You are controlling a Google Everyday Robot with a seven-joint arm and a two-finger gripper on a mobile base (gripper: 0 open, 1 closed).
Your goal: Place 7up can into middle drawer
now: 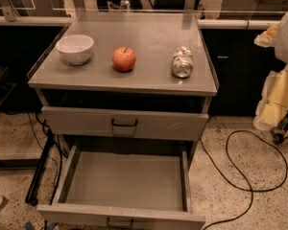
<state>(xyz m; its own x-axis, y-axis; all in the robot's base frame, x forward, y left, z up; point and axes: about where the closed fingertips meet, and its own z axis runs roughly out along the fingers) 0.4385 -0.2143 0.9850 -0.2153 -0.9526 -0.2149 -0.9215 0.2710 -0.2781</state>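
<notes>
7up can (182, 62): laid on its side at the table's (153, 37) right, ungrasped.
middle drawer (125, 181): pulled open, empty, ready to receive it.
gripper (265, 36): held at right edge, clear of the can; it is open.

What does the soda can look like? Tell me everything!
The 7up can is shiny silver metal with green, white and red print. It lies on its side on the cabinet top, one end toward the camera, right of the apple. Only the top touches it; the end effector is far off right.
</notes>
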